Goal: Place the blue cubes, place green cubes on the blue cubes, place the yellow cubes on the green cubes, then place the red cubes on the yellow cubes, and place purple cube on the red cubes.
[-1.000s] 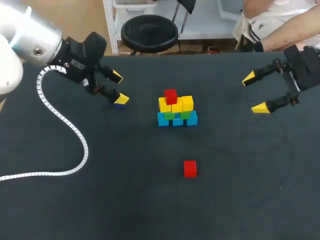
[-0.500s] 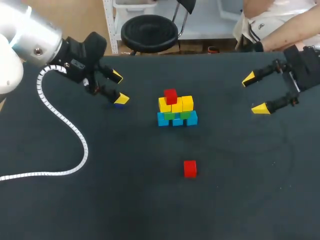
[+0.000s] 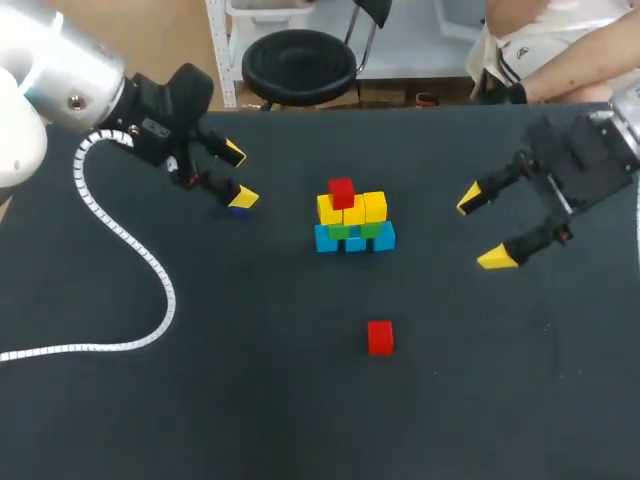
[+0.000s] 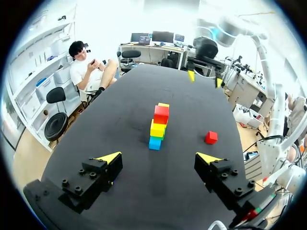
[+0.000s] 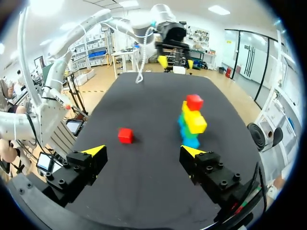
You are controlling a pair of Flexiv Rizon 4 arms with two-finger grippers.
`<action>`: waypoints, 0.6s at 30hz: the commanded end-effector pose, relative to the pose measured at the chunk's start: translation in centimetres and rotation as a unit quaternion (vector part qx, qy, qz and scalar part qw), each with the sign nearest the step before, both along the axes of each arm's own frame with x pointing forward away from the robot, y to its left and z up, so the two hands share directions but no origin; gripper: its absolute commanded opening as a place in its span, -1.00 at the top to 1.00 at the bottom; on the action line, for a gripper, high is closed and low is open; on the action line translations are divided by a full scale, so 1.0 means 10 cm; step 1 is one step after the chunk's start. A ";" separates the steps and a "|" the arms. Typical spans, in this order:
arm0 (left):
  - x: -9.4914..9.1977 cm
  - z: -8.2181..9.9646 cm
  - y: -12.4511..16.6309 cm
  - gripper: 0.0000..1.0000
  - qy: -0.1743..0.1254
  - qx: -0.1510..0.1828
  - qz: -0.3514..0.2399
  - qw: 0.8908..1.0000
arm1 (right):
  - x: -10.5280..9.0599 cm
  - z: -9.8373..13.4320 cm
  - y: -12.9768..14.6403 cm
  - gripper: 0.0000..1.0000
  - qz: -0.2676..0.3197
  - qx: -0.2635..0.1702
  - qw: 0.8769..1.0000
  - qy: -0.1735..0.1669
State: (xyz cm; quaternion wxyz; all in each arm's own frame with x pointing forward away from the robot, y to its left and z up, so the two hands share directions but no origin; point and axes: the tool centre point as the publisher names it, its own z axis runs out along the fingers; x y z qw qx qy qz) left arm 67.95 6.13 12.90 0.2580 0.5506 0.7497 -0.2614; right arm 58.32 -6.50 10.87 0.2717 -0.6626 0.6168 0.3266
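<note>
A loose red cube (image 3: 380,337) lies nearest on the black table (image 3: 200,400). Beyond it, mid-table, stands the stack (image 3: 354,222) of blue, green and yellow cubes, one red on top. The left gripper (image 3: 239,175) and right gripper (image 3: 481,230) flank it, both spread wide and holding nothing.

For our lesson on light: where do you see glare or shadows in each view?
Head view: even light, and the cube stack casts hardly any shadow on the dark table. Left wrist view: bright light whites out the background. Right wrist view: ceiling lights glare overhead.
</note>
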 end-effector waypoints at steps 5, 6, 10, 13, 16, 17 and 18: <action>0.00 0.00 0.01 -1.00 -0.001 -0.001 -0.001 1.000 | -0.36 -0.46 0.52 -1.00 -0.009 0.055 0.998 -0.016; 0.00 0.00 0.01 -1.00 -0.001 -0.001 -0.001 1.000 | -0.36 -0.50 0.57 -1.00 -0.010 0.064 0.998 -0.014; 0.00 0.00 0.01 -1.00 -0.001 -0.001 -0.001 1.000 | -0.36 -0.68 0.76 -1.00 0.006 0.084 0.996 -0.004; 0.00 0.00 0.01 -1.00 -0.001 -0.001 -0.001 1.000 | -0.35 -0.80 0.81 -1.00 -0.003 0.097 0.995 0.014; 0.00 0.00 0.01 -1.00 -0.001 -0.001 -0.001 1.000 | -0.40 -0.83 0.87 -1.00 -0.023 0.106 0.994 0.023; 0.00 0.00 0.01 -1.00 -0.001 -0.001 -0.001 1.000 | -0.43 -0.84 0.88 -1.00 -0.030 0.108 0.993 0.027; 0.00 0.00 0.01 -1.00 -0.001 -0.001 -0.001 1.000 | -0.46 -0.85 0.89 -1.00 -0.034 0.111 0.993 0.030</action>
